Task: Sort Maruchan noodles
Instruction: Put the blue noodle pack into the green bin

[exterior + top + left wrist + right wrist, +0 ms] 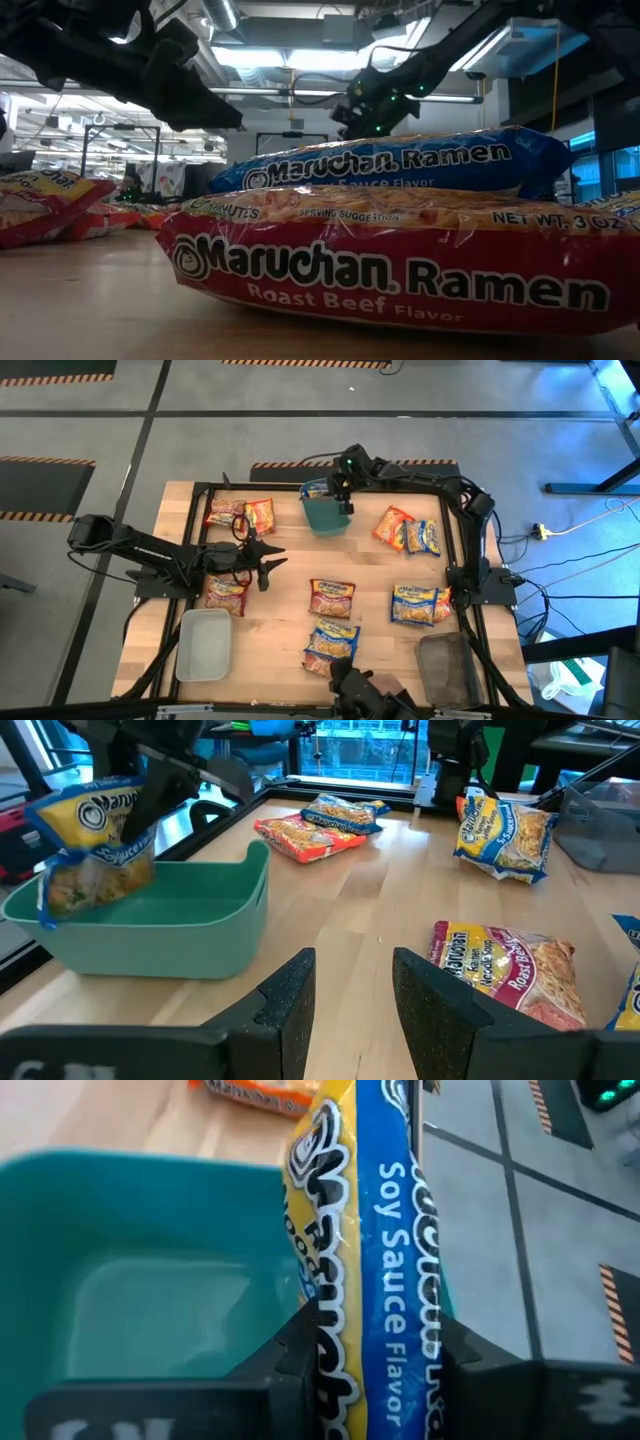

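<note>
Landmark: teal tray (326,516), far-centre of the wooden table (290,610).

Nearest the low camera: 1 red Roast Beef packet (390,265) with 1 blue packet (400,160) behind or on it; in the high view these show as the stacked pair (332,644), well short of the teal tray on the near side.

Next: grey tray (205,644) and dark tray (447,668), near corners, both well apart from the teal tray.

Mid-table: 1 packet (332,598), between the near stack and the teal tray. Left gripper (268,561), fingers parted, holding nothing, beside a packet (226,593).

Far: right gripper (343,488) clamped on 1 blue-and-yellow Soy Sauce packet (375,1270), held upright at the teal tray's rim, over its hollow. 2 packets (240,514) lie left of the tray, 2 packets (408,532) lie right.
</note>
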Motion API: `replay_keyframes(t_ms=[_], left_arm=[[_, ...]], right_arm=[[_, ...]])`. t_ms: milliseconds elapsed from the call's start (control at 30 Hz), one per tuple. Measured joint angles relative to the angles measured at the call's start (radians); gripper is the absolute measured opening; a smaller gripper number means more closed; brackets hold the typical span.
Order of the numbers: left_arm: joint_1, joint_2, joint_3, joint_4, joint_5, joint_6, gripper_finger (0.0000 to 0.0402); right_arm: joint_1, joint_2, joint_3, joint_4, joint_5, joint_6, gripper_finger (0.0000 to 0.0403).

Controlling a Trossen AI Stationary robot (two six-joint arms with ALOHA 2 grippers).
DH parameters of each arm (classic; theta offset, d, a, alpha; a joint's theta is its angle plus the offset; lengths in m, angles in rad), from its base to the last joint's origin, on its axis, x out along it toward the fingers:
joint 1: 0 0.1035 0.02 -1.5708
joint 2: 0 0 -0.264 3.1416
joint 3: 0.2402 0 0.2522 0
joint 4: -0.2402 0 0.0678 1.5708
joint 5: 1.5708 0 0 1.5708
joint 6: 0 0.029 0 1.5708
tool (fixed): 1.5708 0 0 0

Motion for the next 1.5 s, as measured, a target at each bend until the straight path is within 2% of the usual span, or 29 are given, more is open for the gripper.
replay_keyframes(t_ms=[167,367,633,967,1033,1300,1500], left_arm=[[0.000,0.000,0.000,0.000,0.000,-0.002,0.0128],[0.000,0.000,0.000,0.000,0.000,-0.003,0.0128],[0.000,0.000,0.000,0.000,-0.024,-0.002,0.0128],[0.000,0.000,0.000,0.000,-0.025,0.000,0.0128],[0.000,0.000,0.000,0.001,-0.025,0.000,0.0128],[0.000,0.000,0.000,0.007,-0.025,0.000,0.0128],[0.001,0.000,0.000,0.027,-0.025,0.000,0.0128]], right_arm=[[0.003,0.004,0.000,-0.032,0.134,0.004,0.0091],[0.003,0.002,0.000,-0.123,0.223,0.061,0.0089],[0.002,0.002,0.000,-0.133,0.238,0.080,0.0089],[-0.005,0.013,0.000,-0.085,0.168,0.126,0.0091],[-0.012,0.027,0.000,-0.092,0.163,0.136,0.0091],[-0.028,0.035,0.011,-0.136,0.031,0.214,0.0092],[-0.061,0.035,0.042,-0.187,-0.005,0.269,0.0092]])
